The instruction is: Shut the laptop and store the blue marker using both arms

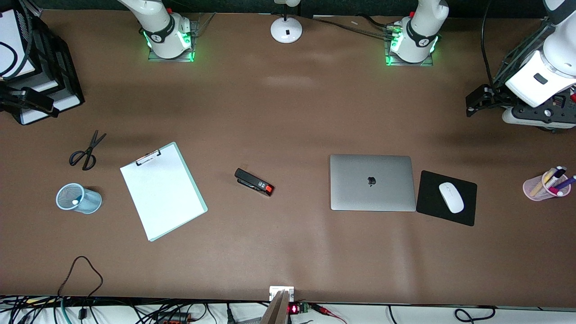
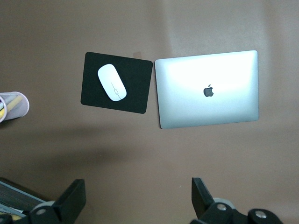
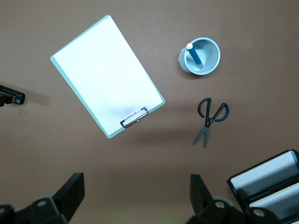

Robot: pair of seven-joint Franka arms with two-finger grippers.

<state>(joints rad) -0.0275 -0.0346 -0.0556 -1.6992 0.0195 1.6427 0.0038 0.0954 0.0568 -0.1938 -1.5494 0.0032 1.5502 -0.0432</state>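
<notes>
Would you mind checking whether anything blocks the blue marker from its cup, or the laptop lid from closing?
Nothing visible does. The blue marker already stands inside the light-blue cup, and the laptop lies shut. The left gripper and right gripper hang open above the table.

The laptop lay shut and flat, with the black mouse pad just beside it toward the left arm's end — no gap to slip between. Bare table spread between the laptop and the stapler, wide enough for a gripper. The clipboard, scissors and blue cup crowded the right arm's end.
</notes>
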